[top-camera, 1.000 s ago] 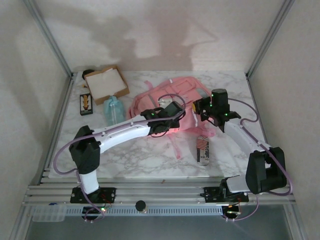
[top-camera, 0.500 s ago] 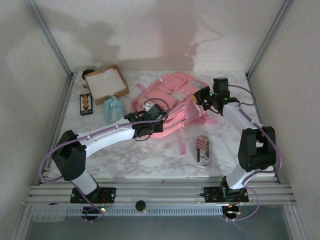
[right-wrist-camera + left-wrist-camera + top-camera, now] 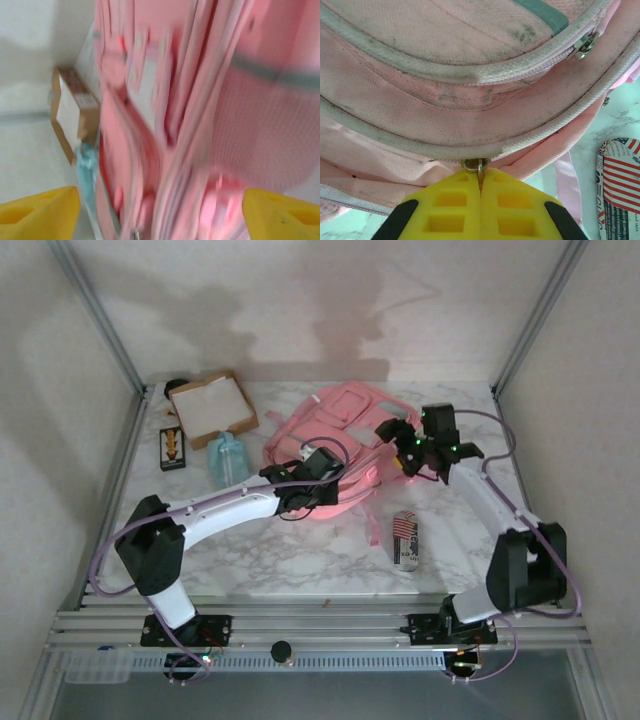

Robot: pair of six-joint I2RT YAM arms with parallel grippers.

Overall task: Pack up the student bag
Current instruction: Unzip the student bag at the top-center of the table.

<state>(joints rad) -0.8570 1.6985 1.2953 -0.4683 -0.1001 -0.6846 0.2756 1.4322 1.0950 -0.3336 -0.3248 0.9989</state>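
Top view: soft, even, rather dim light; broad, diffuse shadows fall on the back wall [image 3: 300, 310]. Left wrist view: sharp and well lit. Right wrist view: heavily blurred, with the student bag [image 3: 200, 100] smeared and its detail unreadable.

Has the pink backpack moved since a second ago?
Yes: the student bag has shifted toward the back wall, its far edge now nearly level with the cardboard box.

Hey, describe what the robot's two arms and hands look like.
The left arm and right arm have white shells, black joints, looping purple cables and green lights. The left hand and right hand have blocky yellow fingers.
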